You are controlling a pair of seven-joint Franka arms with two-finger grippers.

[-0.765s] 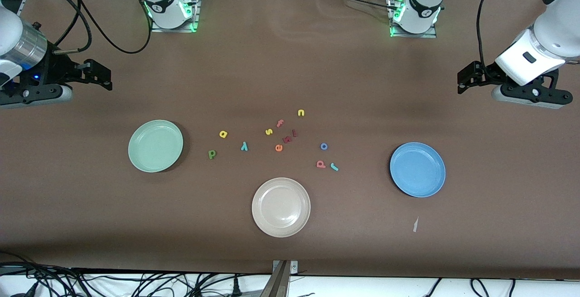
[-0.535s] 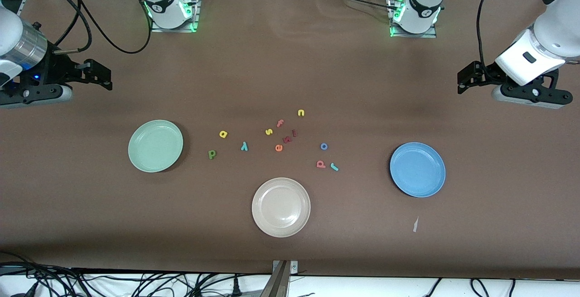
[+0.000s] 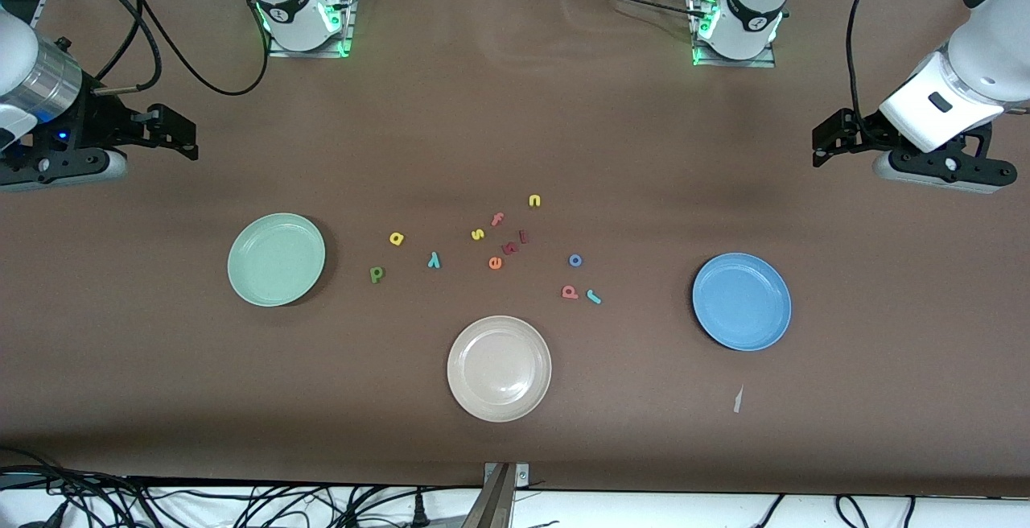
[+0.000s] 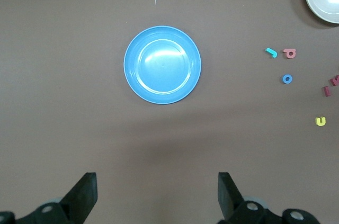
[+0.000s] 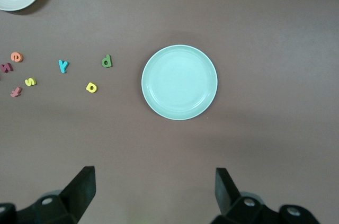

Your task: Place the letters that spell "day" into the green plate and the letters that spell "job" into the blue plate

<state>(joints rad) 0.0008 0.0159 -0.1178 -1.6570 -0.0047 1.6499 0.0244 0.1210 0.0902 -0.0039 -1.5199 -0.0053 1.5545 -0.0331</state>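
**Letters all loose, nothing plated yet**

Letters d [image 3: 376, 274], a [image 3: 396, 238], y [image 3: 434, 260] lie on the brown surface [image 3: 515, 125] near my empty, glossy green plate [image 3: 276, 259]; j [image 3: 594, 296], o [image 3: 574, 260], b [image 3: 570, 292] sit toward the blue plate [image 3: 741, 301], also empty. Small matte foam shapes. Left tool [image 3: 821, 142] and right tool [image 3: 181, 135] hang high at the surface's ends, fingers apart, waiting.

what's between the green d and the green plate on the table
Nothing: in the front view only bare brown table separates the green d from the green plate. The right wrist view shows the same empty gap.
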